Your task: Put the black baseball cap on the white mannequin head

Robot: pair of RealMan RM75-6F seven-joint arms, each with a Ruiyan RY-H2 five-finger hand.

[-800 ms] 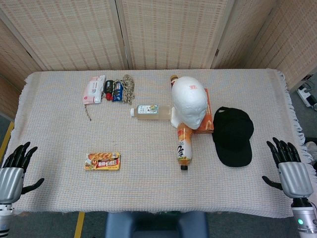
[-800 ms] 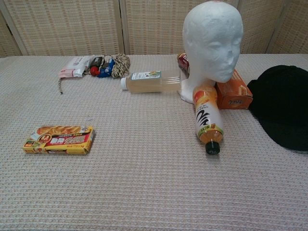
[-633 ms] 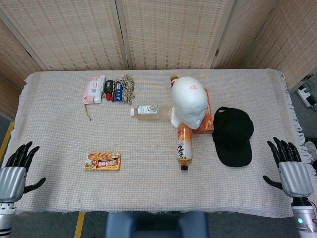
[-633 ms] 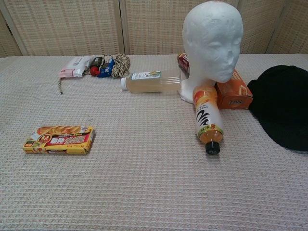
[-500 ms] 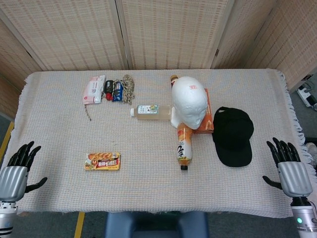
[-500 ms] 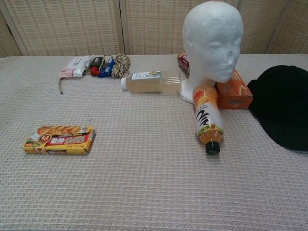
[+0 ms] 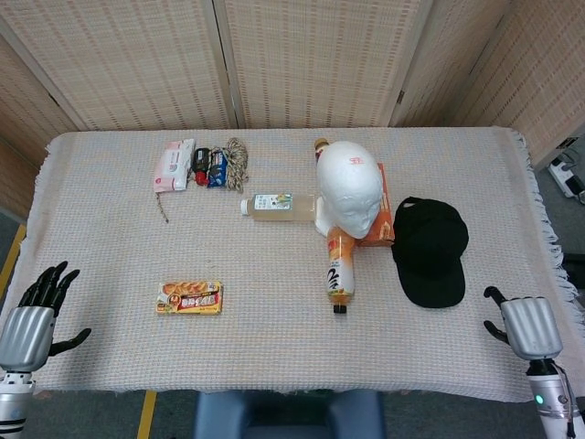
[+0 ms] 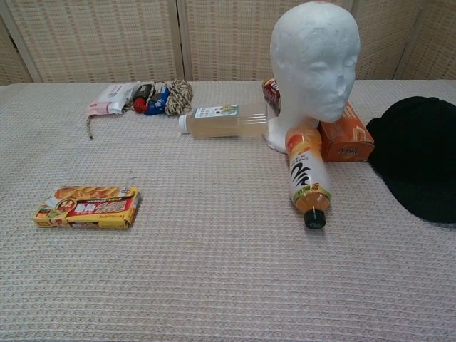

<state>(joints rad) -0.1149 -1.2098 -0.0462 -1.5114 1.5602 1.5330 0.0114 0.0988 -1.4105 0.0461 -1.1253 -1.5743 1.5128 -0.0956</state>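
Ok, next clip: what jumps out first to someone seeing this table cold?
The white mannequin head standing upright right of the table's middle draws the eye, with an orange bottle lying in front of it. Just to its right the black cap lies flat on the cloth, untouched. Both hands, left and right, sit at the near corners holding nothing.
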